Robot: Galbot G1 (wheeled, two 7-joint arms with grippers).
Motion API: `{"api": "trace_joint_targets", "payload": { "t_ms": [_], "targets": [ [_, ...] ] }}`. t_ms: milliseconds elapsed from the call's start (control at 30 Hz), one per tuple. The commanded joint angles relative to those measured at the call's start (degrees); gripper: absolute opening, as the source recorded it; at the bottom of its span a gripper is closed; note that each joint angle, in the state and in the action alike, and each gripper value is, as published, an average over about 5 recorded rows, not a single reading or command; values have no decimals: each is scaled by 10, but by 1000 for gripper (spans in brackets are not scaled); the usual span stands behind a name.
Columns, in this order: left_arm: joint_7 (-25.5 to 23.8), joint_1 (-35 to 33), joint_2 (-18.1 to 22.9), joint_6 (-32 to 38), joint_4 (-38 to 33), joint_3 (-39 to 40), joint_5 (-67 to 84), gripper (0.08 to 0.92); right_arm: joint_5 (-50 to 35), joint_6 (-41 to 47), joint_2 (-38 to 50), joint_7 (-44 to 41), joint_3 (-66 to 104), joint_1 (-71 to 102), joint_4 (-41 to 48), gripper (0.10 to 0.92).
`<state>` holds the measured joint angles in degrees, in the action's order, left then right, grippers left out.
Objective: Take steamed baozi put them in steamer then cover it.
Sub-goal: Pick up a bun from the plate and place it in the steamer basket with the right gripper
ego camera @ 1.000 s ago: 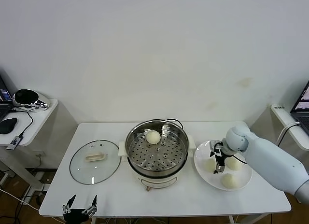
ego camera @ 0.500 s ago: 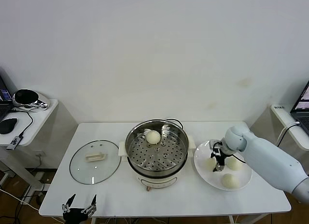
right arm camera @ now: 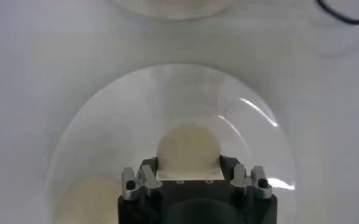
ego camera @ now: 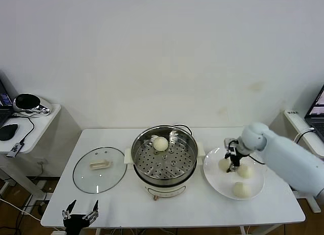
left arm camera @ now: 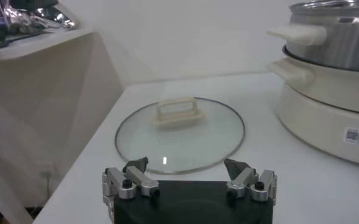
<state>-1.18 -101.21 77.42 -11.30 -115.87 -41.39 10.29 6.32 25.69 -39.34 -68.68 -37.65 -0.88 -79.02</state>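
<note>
Right gripper (ego camera: pixel 232 161) is over the white plate (ego camera: pixel 255 187), fingers pointing down and closed around a baozi (right arm camera: pixel 188 146). The right wrist view shows the bun filling the space between the two finger mounts, pale dome showing just beyond the gripper body. Whether the bun has left the plate surface I cannot tell.

Two more buns sit on the same plate: one just beside the gripper on the far-from-steamer side (ego camera: pixel 245 170), one nearer the table's front edge (ego camera: pixel 241 190). A fourth bun (ego camera: pixel 160 143) already rests on the perforated tray inside the steamer (ego camera: pixel 164 159), toward its back rim.

Key relation: the steamer stands to the robot's left of the plate, just beside it, its rim higher than the plate. The held bun must likely rise, then travel left over that rim. The tray has plenty of bare holes in front of the bun already there.

Left gripper (left arm camera: pixel 190 181) hangs at the table's front-left edge, fingers spread wide, holding nothing. The glass lid (ego camera: pixel 99 169) lies flat on the table just ahead of it, handle up, left of the steamer. That arm is the nearer one for covering.
</note>
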Motion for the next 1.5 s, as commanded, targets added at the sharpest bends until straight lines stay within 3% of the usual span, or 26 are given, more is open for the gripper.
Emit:
{"api": "trace_joint_targets", "payload": {
  "t_ms": [33,267,433,900,1500],
  "targets": [
    [1,1,2,0,-4,-2,-3,823,-108,29,41,-29,-76,-156,-75,628],
    [2,-11,7,-3,-26,-4,-16,823,-244,76,-12,-43,-185,-318,-130,628],
    [6,-24,8,-3,-38,-7,-23,823,-286,110,-84,-32,-209,-333,-127,628],
    [12,-35,13,-2,-48,-19,-27,823,-272,140,-270,13,-247,-266,-23,628],
    [12,-24,24,-2,-46,-19,-15,823,-179,126,-392,33,-227,-186,115,628]
  ]
}}
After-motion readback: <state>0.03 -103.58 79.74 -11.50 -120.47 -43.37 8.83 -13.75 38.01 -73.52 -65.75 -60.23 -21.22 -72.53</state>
